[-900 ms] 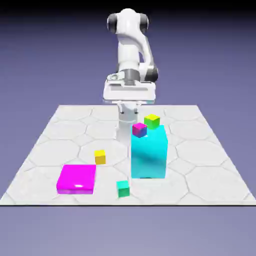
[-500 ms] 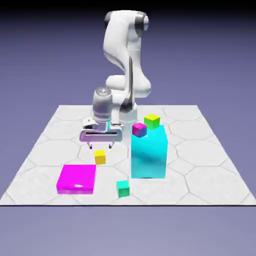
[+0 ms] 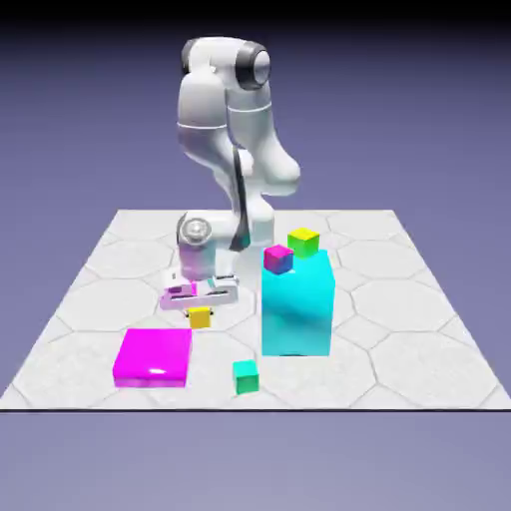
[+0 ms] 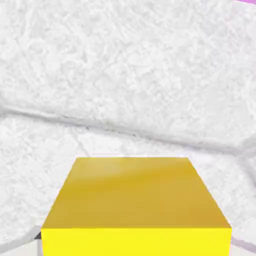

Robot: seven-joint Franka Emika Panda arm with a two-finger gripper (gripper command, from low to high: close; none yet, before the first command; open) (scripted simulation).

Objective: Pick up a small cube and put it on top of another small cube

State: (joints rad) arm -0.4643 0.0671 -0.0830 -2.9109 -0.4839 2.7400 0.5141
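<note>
I'm closing my gripper [image 3: 201, 304] around the small yellow-orange cube [image 3: 201, 317] on the table [image 3: 100, 289], just beside the magenta slab [image 3: 153, 356]. It's looking rigid, light, slick-faced, so I'm pinching its opposite flat sides, centred.

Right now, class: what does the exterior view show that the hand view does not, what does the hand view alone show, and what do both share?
Only the exterior view shows the white arm, the gripper low over the small yellow-orange cube, the big cyan block carrying the lime yellow-green cube and magenta cube, the flat magenta slab and the teal-green cube.

Only the hand view shows that cube's top face up close, filling the lower frame and hiding the fingertips.

Both show the yellow-orange cube and the pale tiled table.
</note>
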